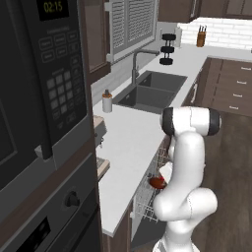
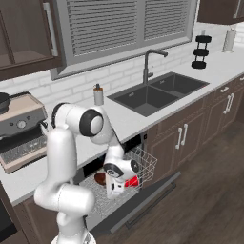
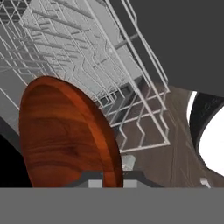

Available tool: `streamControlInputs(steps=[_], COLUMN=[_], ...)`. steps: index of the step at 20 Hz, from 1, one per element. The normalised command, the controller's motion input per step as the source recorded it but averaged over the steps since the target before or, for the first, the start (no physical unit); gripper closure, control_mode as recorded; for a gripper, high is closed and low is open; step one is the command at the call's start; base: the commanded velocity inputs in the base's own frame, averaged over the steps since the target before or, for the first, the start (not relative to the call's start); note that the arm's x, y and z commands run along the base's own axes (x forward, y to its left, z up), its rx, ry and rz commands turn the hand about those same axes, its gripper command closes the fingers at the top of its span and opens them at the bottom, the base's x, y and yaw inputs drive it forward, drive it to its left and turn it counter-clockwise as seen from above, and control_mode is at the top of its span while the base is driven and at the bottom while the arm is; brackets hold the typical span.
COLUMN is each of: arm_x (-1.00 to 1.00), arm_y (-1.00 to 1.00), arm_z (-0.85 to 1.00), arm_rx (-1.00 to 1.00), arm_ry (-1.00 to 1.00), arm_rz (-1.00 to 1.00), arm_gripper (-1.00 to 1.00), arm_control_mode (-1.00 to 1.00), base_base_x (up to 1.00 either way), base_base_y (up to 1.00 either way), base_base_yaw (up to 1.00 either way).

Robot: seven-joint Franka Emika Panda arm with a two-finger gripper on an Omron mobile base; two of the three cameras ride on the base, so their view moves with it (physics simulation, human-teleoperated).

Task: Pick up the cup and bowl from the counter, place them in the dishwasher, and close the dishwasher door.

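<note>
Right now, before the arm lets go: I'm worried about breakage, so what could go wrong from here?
1. The jaws pinch the bowl by its rim, so it stands on edge above the rack. Released like this, it may tip or roll against the wires.
2. It seems to hang toward the rack's back, so it is unlikely to drop over the front rim onto the open door.
3. The rack is pulled out over the door. Lifting the door before sliding the rack in would likely jam.

Rendered home kitchen: long white smooth counter (image 2: 128, 121) over dark brown wood-look cabinets (image 2: 190, 136), dark inset double sink (image 2: 157, 93) with grey metal faucet (image 2: 147, 64), white subway-tile backsplash (image 2: 119, 71), black built-in microwave (image 1: 44, 83), silver espresso machine (image 2: 21, 131), open dishwasher's white wire rack (image 2: 143, 164).
</note>
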Motion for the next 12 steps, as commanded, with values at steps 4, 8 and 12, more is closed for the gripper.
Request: streamControlInputs(steps=[4, 8, 12], arm_x=[0.59, 0.45, 0.47], arm_y=[0.06, 0.0, 0.0], arm_z=[-0.47, -0.58, -0.64], arm_rx=[0.09, 0.08, 0.08], arm_ry=[0.13, 0.11, 0.1], arm_rz=[0.0, 0.0, 0.0], arm_gripper=[1.0, 1.0, 1.0], arm_control_mode=[-1.0, -1.0, -1.0], base_base_x=[0.0, 0.0, 0.0], base_base_y=[0.0, 0.0, 0.0], base_base_yaw=[0.0, 0.0, 0.0])
